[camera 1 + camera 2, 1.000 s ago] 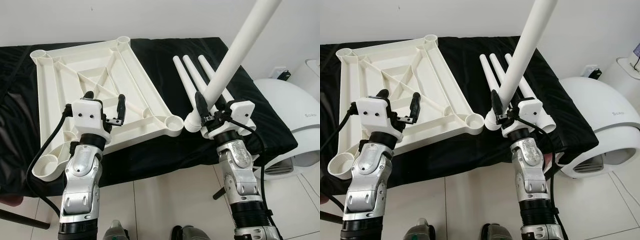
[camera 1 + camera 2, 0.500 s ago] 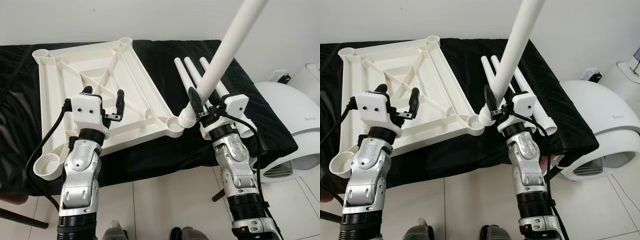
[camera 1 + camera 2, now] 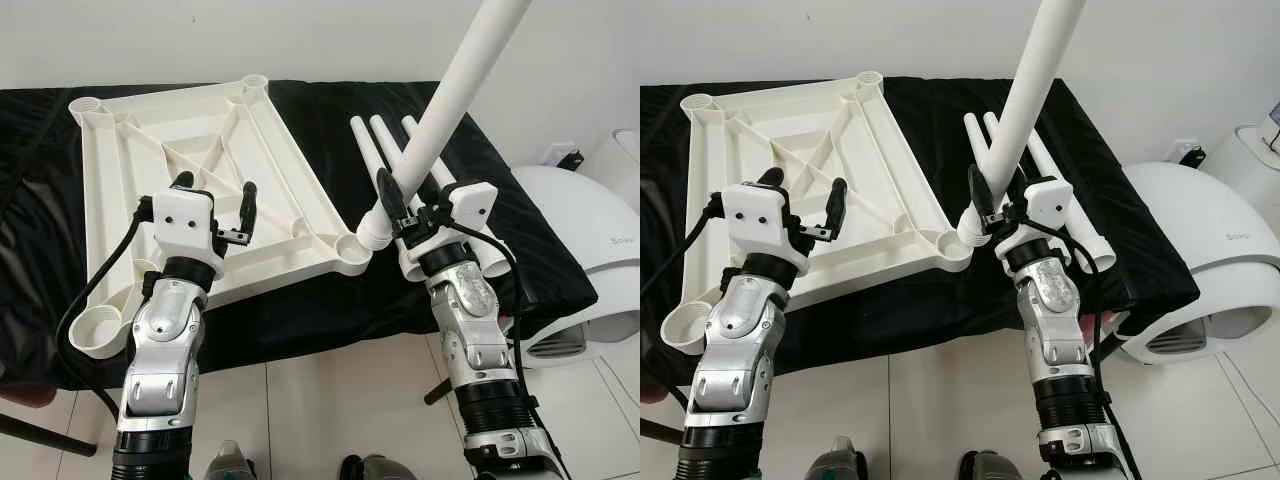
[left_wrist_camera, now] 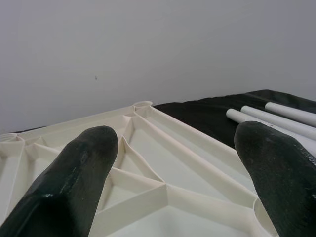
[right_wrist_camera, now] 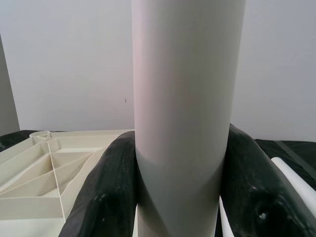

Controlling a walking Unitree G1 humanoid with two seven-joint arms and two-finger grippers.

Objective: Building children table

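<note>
Fingers of the right tool (image 3: 392,212) are clamped on one white table leg (image 3: 450,100), near its lower threaded end; in the right wrist view a finger (image 5: 106,197) presses against each side of the leg (image 5: 183,113). The leg tilts up and away to the right, out of the top of the head views. Its lower end sits just beside, perhaps touching, the round socket (image 3: 350,248) at the near right corner of the tabletop; whether it has entered the socket cannot be told.

The left tool (image 3: 215,205) has its fingers spread wide apart and holds nothing. It hovers over the near part of the tabletop's ribbed underside, and in the left wrist view its fingertips (image 4: 81,163) frame the ribs without touching them.

One white plastic tabletop (image 3: 190,160) lies upside down on the left part of a black-draped table (image 3: 320,115). Four round corner sockets are visible. Three more white legs (image 3: 375,150) lie side by side on the black cloth toward the right edge, just behind the right tool, making four legs in all.

A white rounded appliance (image 3: 570,230) stands on the tiled floor (image 3: 320,400) beyond the right edge of the table.
</note>
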